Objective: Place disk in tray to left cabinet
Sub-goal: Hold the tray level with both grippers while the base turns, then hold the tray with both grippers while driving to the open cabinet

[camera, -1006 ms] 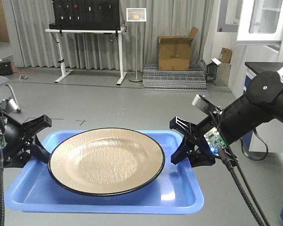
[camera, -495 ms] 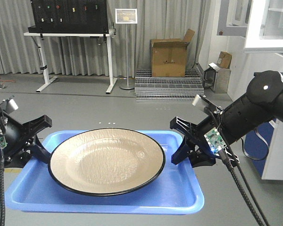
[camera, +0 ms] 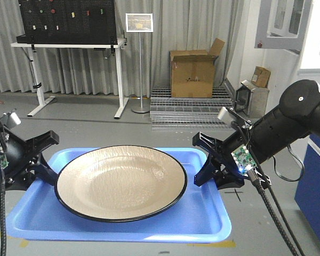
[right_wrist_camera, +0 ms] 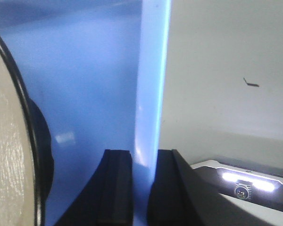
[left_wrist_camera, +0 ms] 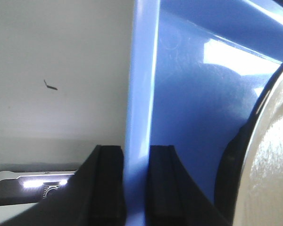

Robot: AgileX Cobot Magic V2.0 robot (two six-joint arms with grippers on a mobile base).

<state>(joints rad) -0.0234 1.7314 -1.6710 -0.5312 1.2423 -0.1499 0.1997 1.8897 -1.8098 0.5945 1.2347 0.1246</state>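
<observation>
Tan disk [camera: 121,181] w/ black rim lying flat in blue tray [camera: 205,212]

The left pincer [camera: 49,157] and right pincer [camera: 199,160] were matte black and angular. Green circuit boards [camera: 241,158] and braided black cables [camera: 272,213] sat at each wrist.

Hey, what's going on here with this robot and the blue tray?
The two-armed robot is carrying a blue tray with a large tan disk lying in it. The left gripper is clamped on the tray's left rim and the right gripper on its right rim. Together they hold it roughly level above the floor.
</observation>
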